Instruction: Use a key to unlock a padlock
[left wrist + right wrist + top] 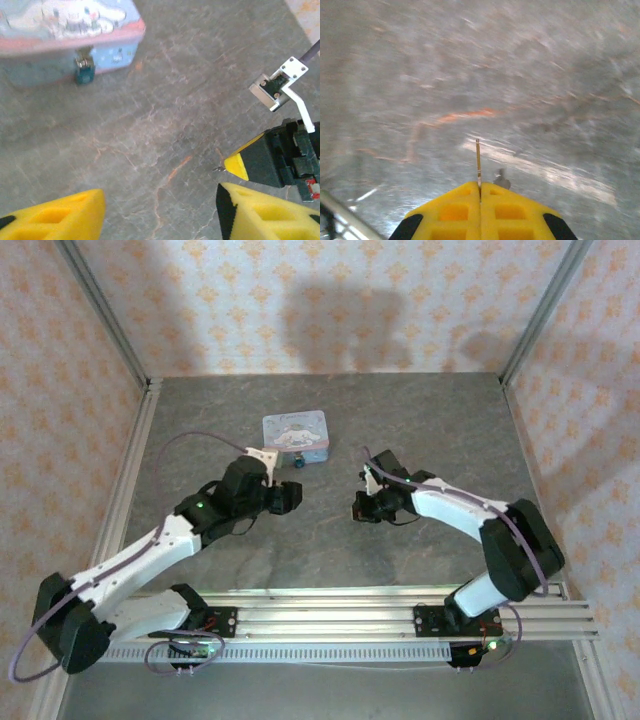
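Observation:
The tiny dark blue padlock (84, 74) hangs at the front clasp of a light-blue cartoon tin (60, 35); from above, the padlock (297, 464) is a small dark dot at the tin's near edge. My left gripper (160, 194) is open over bare table, short of the padlock, with nothing between its fingers (75, 215). My right gripper (480, 186) is shut on the key (478, 159), whose thin pale blade sticks straight out past the fingertips. In the left wrist view the key tip (219, 169) pokes from the right gripper (235, 166), close beside my left gripper's right finger.
The tin (295, 432) sits at mid-table towards the back. Both grippers (290, 496) (362, 508) face each other over grey marbled table (330, 540). Patterned walls and metal rails enclose the sides and back; a slotted rail (390, 610) runs along the near edge.

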Controlling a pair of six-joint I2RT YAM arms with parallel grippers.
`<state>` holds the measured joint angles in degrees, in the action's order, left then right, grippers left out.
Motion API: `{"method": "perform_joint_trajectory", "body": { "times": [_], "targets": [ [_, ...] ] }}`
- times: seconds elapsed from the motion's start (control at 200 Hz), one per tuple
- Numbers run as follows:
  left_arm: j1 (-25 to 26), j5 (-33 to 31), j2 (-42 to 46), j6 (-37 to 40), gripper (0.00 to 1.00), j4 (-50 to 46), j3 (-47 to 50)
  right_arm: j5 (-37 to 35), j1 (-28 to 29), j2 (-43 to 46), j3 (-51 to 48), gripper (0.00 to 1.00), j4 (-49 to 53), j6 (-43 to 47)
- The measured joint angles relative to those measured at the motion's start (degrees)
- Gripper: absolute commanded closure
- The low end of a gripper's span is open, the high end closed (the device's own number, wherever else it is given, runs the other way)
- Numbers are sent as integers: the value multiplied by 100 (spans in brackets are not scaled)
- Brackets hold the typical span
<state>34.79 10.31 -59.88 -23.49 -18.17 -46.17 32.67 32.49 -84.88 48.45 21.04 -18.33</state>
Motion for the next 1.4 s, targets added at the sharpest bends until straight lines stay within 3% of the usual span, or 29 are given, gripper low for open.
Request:
{"method": "perform_joint_trajectory", "body": {
  "times": [0.145,0.355,0.651,0.921,1.026,1.401],
  "targets": [
    [-570,693,275,136,35,94,157,579,0,299,-111,100,-861,-85],
    [-850,1943,313,33,34,846,525,1410,2,457,-299,100,-2127,-210],
    [-1121,3427,-446,-396,51,1917,573,2234,317,437,-208,100,-2800,-22],
    [-1600,3797,-275,-542,49,2212,693,2640,560,20,195,100,-2988,31],
    [-1803,3956,-197,-564,53,2253,763,2741,562,-15,195,100,-3163,-66],
    [-1818,4492,-199,-671,68,2376,929,2894,562,-125,195,100,-3718,-468]
  ]
}}
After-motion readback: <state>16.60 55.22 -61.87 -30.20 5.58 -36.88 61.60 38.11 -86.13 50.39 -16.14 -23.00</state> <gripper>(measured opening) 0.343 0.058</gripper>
